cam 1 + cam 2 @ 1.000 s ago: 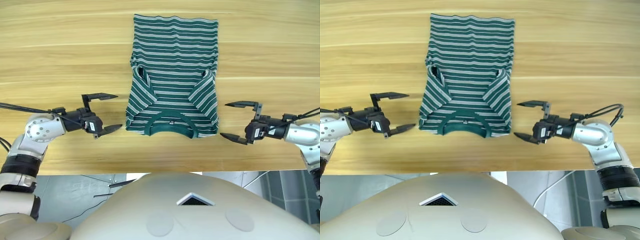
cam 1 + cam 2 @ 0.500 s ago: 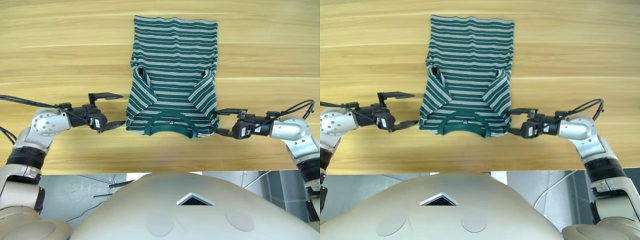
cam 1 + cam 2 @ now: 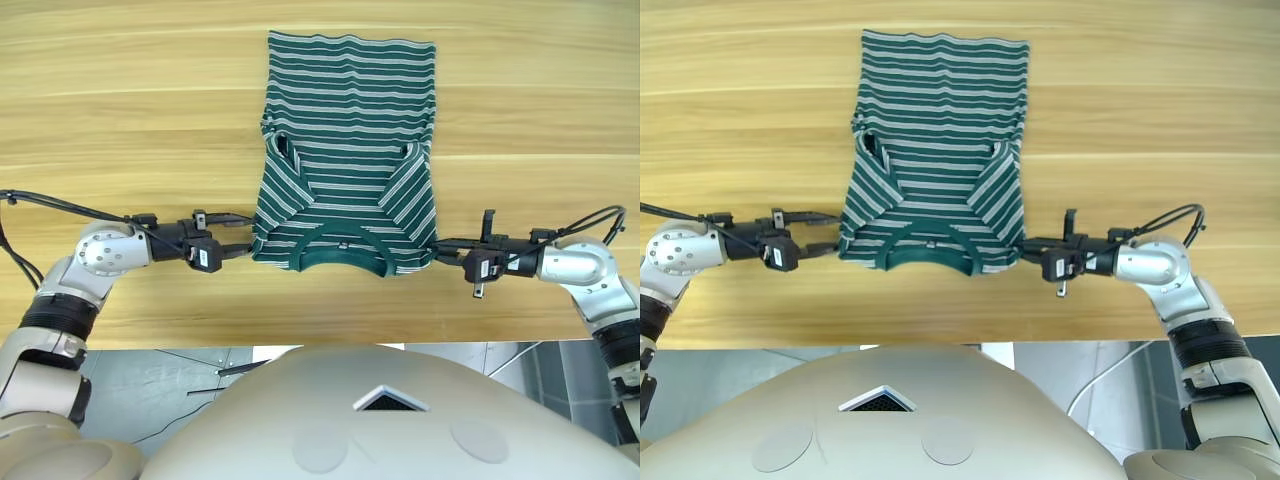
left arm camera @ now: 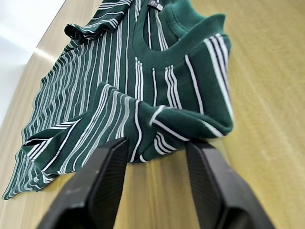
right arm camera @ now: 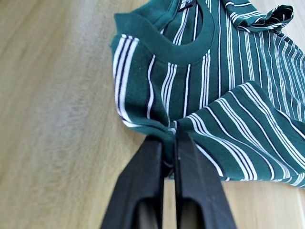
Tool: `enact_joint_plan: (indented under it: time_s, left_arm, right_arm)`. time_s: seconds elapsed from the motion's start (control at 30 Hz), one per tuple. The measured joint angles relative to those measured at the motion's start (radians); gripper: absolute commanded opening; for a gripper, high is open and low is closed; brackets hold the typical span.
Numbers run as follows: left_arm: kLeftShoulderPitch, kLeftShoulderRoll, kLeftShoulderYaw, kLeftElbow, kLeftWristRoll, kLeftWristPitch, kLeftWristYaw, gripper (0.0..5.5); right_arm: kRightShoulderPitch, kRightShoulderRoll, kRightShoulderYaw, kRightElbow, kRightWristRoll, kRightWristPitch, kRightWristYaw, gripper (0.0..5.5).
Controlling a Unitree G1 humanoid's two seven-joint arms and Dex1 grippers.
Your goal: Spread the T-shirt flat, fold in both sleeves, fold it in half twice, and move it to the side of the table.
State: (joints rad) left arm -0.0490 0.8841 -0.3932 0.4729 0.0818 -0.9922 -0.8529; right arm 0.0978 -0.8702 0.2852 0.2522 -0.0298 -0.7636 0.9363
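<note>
The folded-in sleeves (image 3: 405,195) cover part of the shirt (image 3: 347,100). A bit of its near right corner hides between the fingers (image 5: 143,181) of the right pincer (image 5: 169,141).

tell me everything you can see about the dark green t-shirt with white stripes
The dark green, white-striped T-shirt looks like soft knit cotton, with a plain green ribbed collar. It lies flat on the wooden table, collar toward the robot and hem at the far end, both short sleeves folded in over the chest. The right gripper is shut on its near shoulder corner. The left gripper is open, its fingers straddling the opposite near corner.
</note>
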Motion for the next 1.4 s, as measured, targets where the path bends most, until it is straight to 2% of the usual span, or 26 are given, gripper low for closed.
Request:
enact_joint_plan:
  time_s: [0.23, 0.3, 0.57, 1.1, 1.4]
  left_arm:
    - [-0.003, 0.002, -0.029, -0.004, 0.001, -0.001, -0.024, 0.36]
    - [-0.003, 0.002, -0.033, -0.006, 0.003, 0.0, -0.029, 0.12]
    - [-0.01, 0.003, -0.04, -0.028, -0.008, 0.013, -0.053, 0.0]
    - [0.056, 0.04, 0.063, -0.116, -0.068, 0.137, -0.063, 2.54]
    - [0.085, 0.071, 0.118, -0.13, 0.022, 0.106, 0.012, 3.73]
  right_arm:
    - [0.0, 0.0, 0.001, -0.002, 0.0, 0.002, 0.0, 0.02]
    - [0.0, 0.0, 0.001, -0.003, 0.0, 0.004, 0.0, 0.02]
    - [-0.001, 0.009, 0.002, -0.004, 0.001, 0.01, 0.0, 0.02]
    - [-0.007, 0.022, 0.001, -0.008, 0.002, 0.011, 0.0, 0.01]
    - [-0.007, 0.022, 0.001, -0.012, 0.003, 0.018, 0.001, 0.01]
